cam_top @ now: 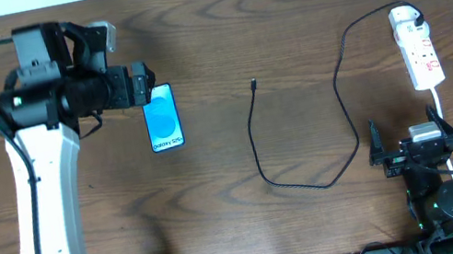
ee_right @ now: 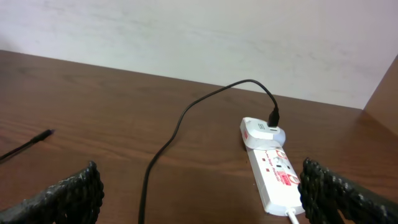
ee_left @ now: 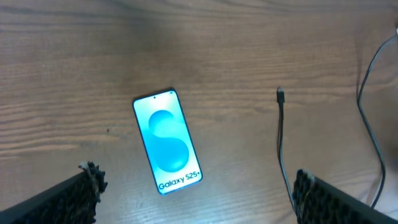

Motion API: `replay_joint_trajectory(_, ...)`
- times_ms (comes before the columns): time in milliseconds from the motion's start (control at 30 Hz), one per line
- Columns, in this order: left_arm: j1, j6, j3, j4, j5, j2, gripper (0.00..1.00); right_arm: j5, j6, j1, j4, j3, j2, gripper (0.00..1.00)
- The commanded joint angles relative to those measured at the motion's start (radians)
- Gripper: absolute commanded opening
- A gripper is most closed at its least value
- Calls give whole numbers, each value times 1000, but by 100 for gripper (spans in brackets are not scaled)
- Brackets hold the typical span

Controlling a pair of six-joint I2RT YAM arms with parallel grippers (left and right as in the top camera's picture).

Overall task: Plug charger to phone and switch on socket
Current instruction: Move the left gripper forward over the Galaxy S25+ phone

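Note:
The phone (cam_top: 162, 118) lies flat on the wooden table with its cyan screen up; it also shows in the left wrist view (ee_left: 168, 142). My left gripper (cam_top: 142, 84) is open and empty above the table, next to the phone, fingers (ee_left: 196, 199) wide apart. The black charger cable (cam_top: 258, 154) runs from its loose tip (cam_top: 253, 83) in a loop to the white adapter (cam_top: 404, 18), which is plugged into the white socket strip (cam_top: 421, 55). My right gripper (cam_top: 408, 134) is open and empty, close to the strip's near end (ee_right: 277, 177). The tip (ee_left: 280, 94) lies apart from the phone.
The strip's white cord (cam_top: 441, 108) runs back past my right gripper to the table's front edge. A pale wall (ee_right: 186, 37) stands behind the table's far edge. The cable (ee_right: 180, 118) crosses the table to the left of my right gripper.

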Motion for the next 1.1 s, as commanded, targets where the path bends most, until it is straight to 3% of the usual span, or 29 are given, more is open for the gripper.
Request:
replay_joint_trajectory(0,4,-1,31,-15,13,27,98,8,-7,7,-1,-5,-7,99)
replay_joint_trajectory(700,3,-21,31,7,10,39,98,8,-7,7,-2,-5,-7,99)
replay_joint_trajectory(1067,-85,-132,31,14,-214,154,98,8,-7,7,-2,-5,-6,99)
